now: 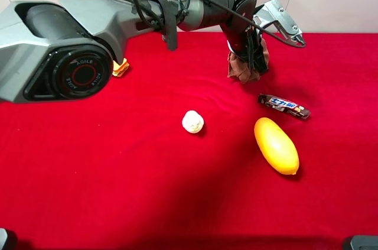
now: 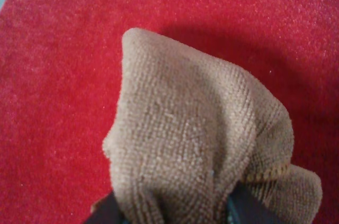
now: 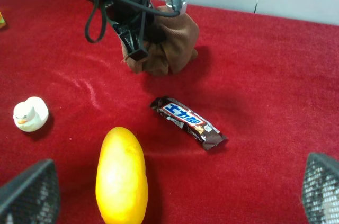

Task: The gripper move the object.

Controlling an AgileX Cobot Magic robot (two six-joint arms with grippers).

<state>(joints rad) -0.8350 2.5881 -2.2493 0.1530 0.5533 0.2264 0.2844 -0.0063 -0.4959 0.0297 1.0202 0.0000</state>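
The left pincer (image 1: 252, 54) is reaching across to the far right part of the red counter (image 1: 106, 179) and clamping the gathered top of the brown towel (image 1: 239, 70); its dark fingers (image 2: 106, 212) are pressing in on either side of the cloth. The right pincer (image 3: 177, 181) is hanging apart and holding nothing, well back from the towel.

The towel is sitting at the far side of the counter, beyond the chocolate bar (image 1: 283, 107) and the yellow fruit (image 1: 276, 145), and well apart from the toy duck (image 1: 193, 122). Its lower folds are lying at or just off the counter; I cannot tell which.

By my reading the grasp is already made and the release is about to start. The next move is calling for the jaws to open and let the towel go right where it is, with no rise or travel first.

The towel is hanging as a rumpled bundle; its long axis is running roughly upright, with the pinched end pointing up into the jaws and the loose folds pointing down at the counter.
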